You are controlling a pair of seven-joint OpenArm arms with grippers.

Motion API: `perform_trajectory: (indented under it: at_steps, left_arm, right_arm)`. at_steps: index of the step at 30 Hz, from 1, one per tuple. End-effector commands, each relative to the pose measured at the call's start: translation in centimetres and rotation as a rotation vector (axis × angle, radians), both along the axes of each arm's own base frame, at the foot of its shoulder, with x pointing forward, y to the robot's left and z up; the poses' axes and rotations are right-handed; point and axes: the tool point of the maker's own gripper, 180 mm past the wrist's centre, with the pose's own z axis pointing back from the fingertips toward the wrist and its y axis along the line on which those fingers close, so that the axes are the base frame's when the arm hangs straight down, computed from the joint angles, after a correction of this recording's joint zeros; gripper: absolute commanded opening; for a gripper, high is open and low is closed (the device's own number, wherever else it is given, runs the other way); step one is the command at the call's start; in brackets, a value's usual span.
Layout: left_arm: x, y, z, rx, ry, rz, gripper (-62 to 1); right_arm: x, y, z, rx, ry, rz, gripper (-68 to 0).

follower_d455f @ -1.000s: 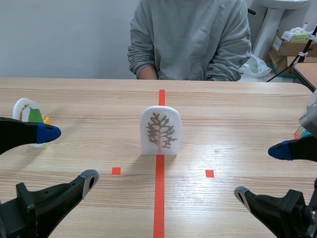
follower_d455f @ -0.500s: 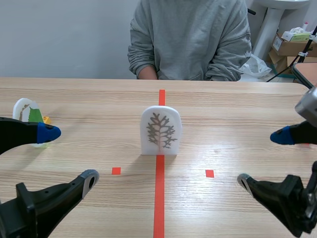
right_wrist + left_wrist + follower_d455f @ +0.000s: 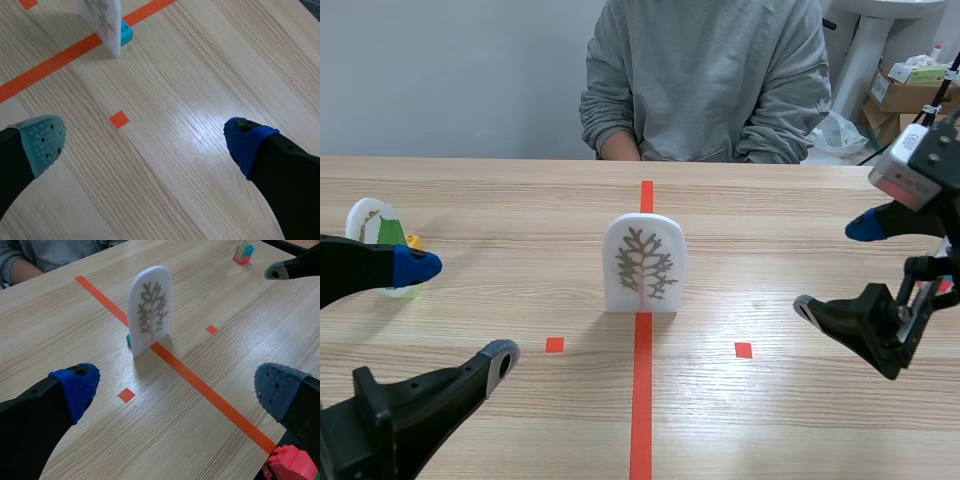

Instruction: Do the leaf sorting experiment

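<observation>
Pale wood grain runs across the table point(image 3: 800, 210), which fills the scene view up to a plain grey-white wall point(image 3: 450, 70). A person point(image 3: 705, 80) in a grey sweatshirt sits at the far edge with both forearms tucked close to the body. Behind the person's side, at the right of the room, stand cardboard boxes point(image 3: 905, 95), a white pedestal point(image 3: 865, 45) and a crumpled plastic bag point(image 3: 835, 130).

An orange-red tape line point(image 3: 641, 400) runs down the middle of the table, away from the robot. Two small tape squares point(image 3: 554, 344) lie one on each side of it, well apart.

The white arched tree plaque point(image 3: 644, 262) stands upright on the tape line at the table's centre, its grey branching tree facing the robot. A blue brick point(image 3: 126, 33) touches its base at the back.

Near the table's left edge a smaller white leaf card point(image 3: 378, 228) with a green leaf stands upright, and a yellow piece point(image 3: 413, 241) sits just beside it. A red brick point(image 3: 292, 466) lies close under the left arm, beside one finger.

The left gripper point(image 3: 458, 312) hangs high over the table's near left, fingers spread wide and holding nothing. The right gripper point(image 3: 836, 268) is raised over the right side, well apart from the plaque, fingers likewise wide and empty.
</observation>
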Motion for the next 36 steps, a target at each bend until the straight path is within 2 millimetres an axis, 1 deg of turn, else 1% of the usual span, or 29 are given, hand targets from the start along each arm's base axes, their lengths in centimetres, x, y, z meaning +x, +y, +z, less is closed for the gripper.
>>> perform_trajectory:
  at_steps: [1, 4, 11, 17, 24, 30, 36]
  left_arm:
    - [-0.1, -0.1, 0.2, -0.006, -0.009, 0.002, 1.4]
    - [0.2, 0.2, 0.0, 0.025, -0.022, 0.011, 1.4]
    - [0.3, 0.2, 0.3, 0.017, -0.034, 0.016, 1.4]
    - [0.4, 0.3, 0.3, 0.018, -0.035, 0.023, 1.4]
    - [0.6, 0.5, 0.3, 0.016, -0.039, 0.047, 1.4]
    - [0.7, 0.5, 0.4, 0.005, -0.038, 0.059, 1.4]
    - [0.7, 0.5, 0.4, 0.005, -0.038, 0.059, 1.4]
  right_arm:
    - [1.0, 0.3, 1.0, -0.005, -0.039, 0.027, -0.8]
    - [2.1, 1.1, 0.5, -0.006, -0.039, 0.056, -0.8]
    - [4.4, 3.0, -0.3, -0.038, -0.057, 0.144, -0.8]
    - [6.3, 4.7, 0.1, -0.039, -0.092, 0.21, -0.8]
    - [8.3, 7.6, 0.4, -0.007, -0.113, 0.263, -0.8]
    - [8.5, 10.7, -0.3, 0.041, -0.104, 0.304, -0.8]
    - [7.8, 12.9, -2.1, 0.085, -0.061, 0.32, -0.8]
